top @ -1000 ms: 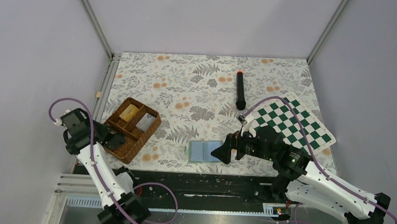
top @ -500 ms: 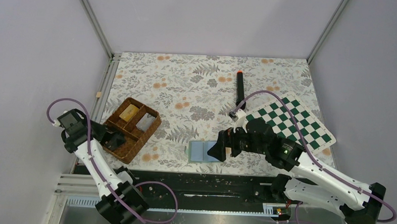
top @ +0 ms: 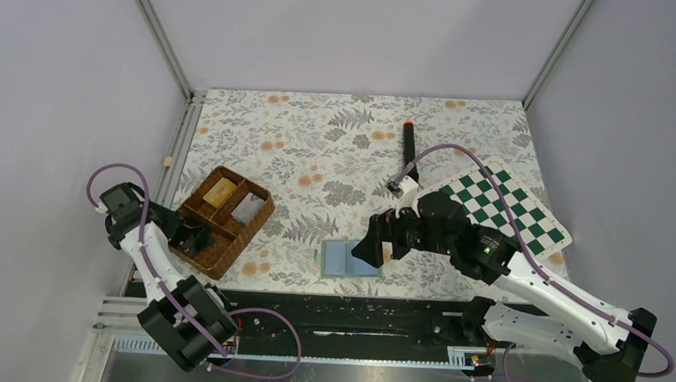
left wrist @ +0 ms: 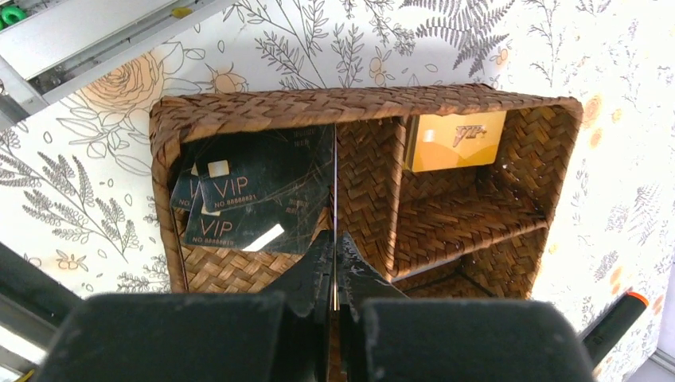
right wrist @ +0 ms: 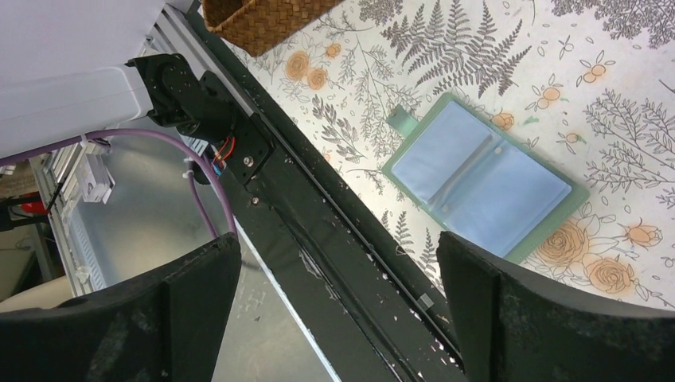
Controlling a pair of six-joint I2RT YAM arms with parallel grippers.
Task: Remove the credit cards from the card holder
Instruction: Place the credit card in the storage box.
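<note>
Lower centre of the overhead view: the sage-green bifold card holder lies open flat on the floral tablecloth, light blue inner panels up. The right gripper hangs over its right half with its claw spread wide. From the right wrist camera the holder sits right of centre, just beyond the tip of the right-hand finger and close to the black rail.

Over on the left, the left gripper has its claw pressed together, poised above the brown divided wicker tray. Dark grey credit cards printed VIP lie overlapping in the tray's large left compartment, and a golden-yellow card sits upper right. At the right of the overhead view lie a green-and-white chessboard mat and a black marker with an orange tip.
</note>
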